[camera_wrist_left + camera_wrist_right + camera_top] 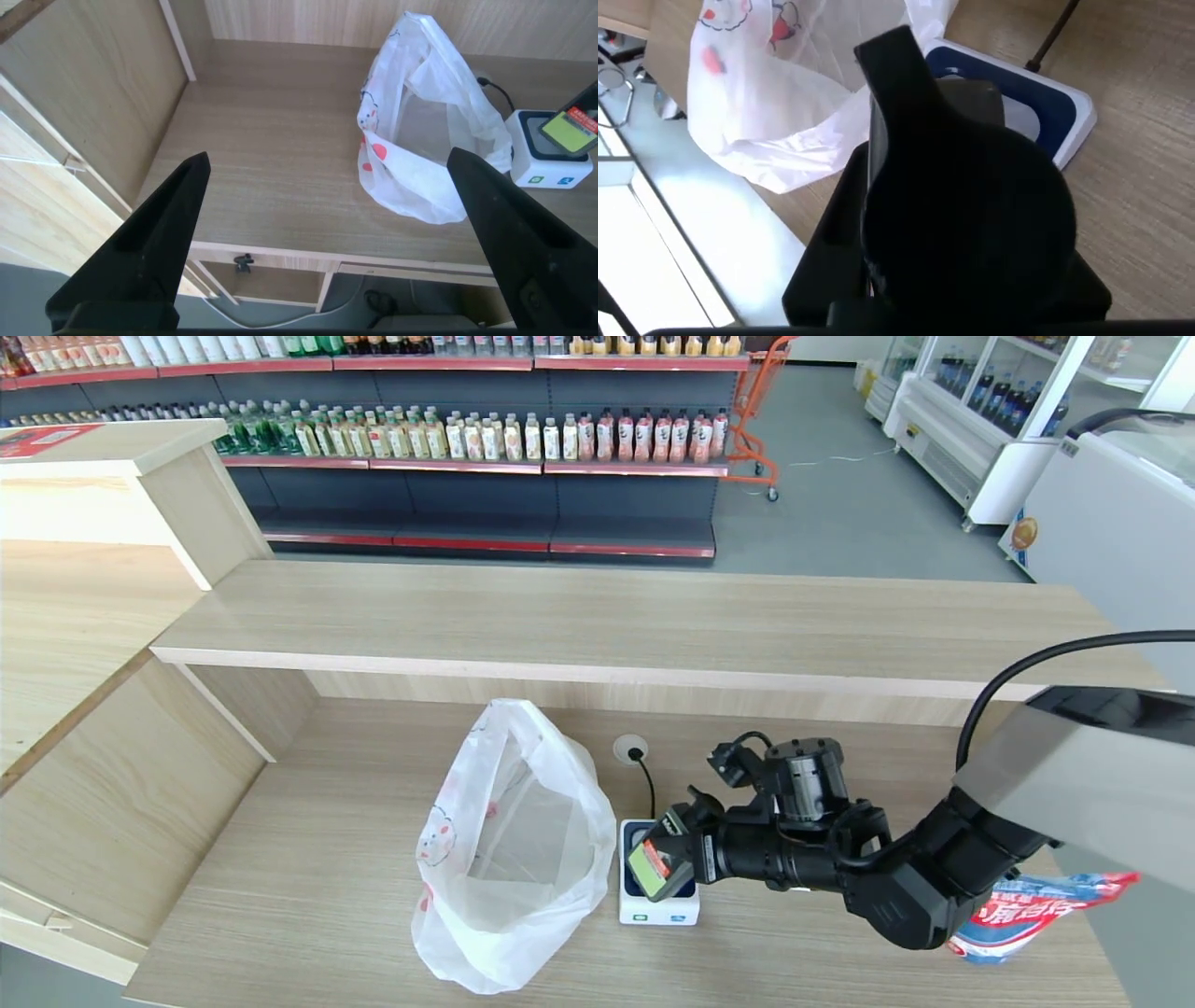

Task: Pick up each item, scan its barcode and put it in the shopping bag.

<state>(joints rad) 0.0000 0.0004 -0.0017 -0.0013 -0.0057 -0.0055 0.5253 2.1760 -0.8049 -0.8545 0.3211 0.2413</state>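
Right tool [667,863] pinching green packet [651,870] just above scanner [658,907] | left tool [327,163] spread over bench [280,896] | advice: face barcode flat to scanner window, hold level, then lift clear of bag [509,849] rim

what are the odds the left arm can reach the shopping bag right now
Probably yes: the left gripper is open with bare counter between it and the shopping bag. The right gripper holds a small packet over the scanner beyond the bag's other side, so it shouldn't block.
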